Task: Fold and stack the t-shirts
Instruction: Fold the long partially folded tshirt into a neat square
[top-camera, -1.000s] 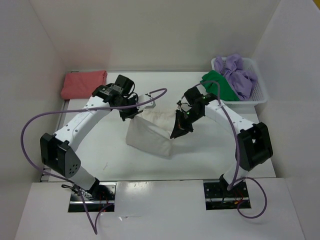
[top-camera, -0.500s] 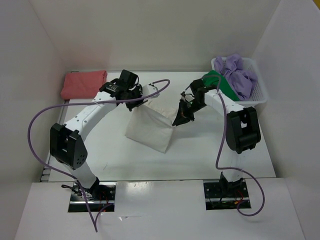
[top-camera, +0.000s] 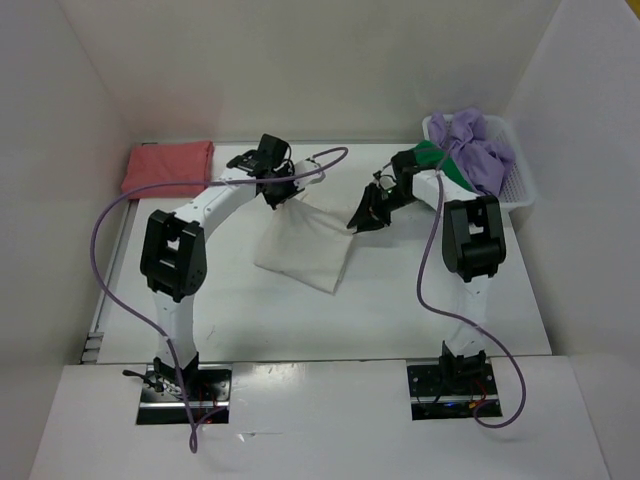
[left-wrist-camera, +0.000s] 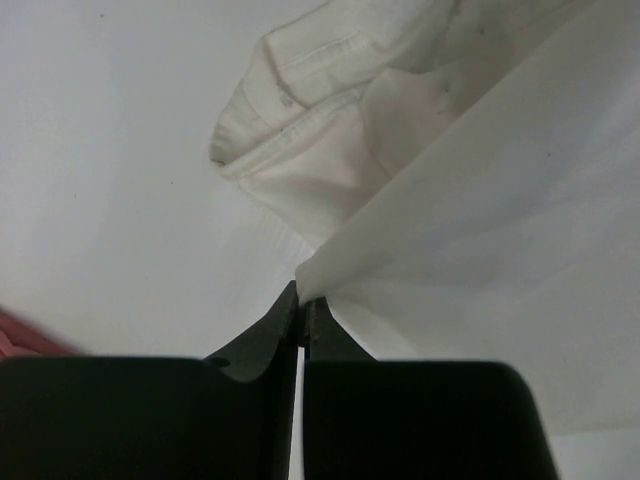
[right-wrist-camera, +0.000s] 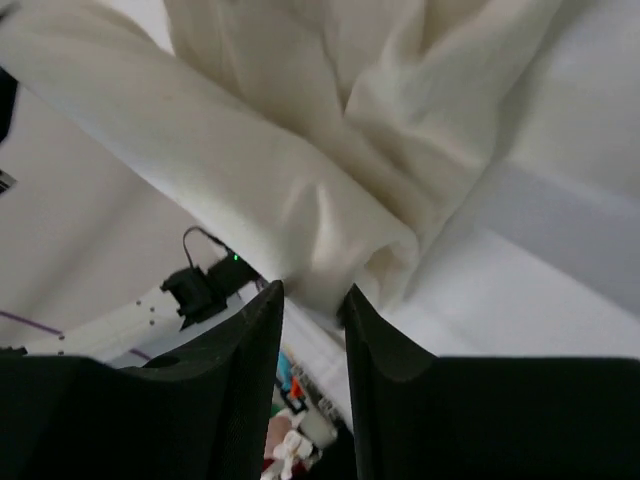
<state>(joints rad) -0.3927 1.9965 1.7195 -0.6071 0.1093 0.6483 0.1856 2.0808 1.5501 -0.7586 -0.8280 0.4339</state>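
Mid-frame on the counter (top-camera: 200, 300) lies the cream shirt (top-camera: 300, 250), its upper edge spanning both tools. The left tool (left-wrist-camera: 300, 300) is clamped on the upper-left corner. The right tool (right-wrist-camera: 312, 295) is slightly parted, with cloth bulging at its tips.

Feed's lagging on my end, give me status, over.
Left jaws shut on cream-white shirt edge. Right jaws parted, cloth at their tips. Nothing blocking the shirt.

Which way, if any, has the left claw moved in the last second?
Yes. The left claw went toward the far wall and slightly right, judged against the red shirt.
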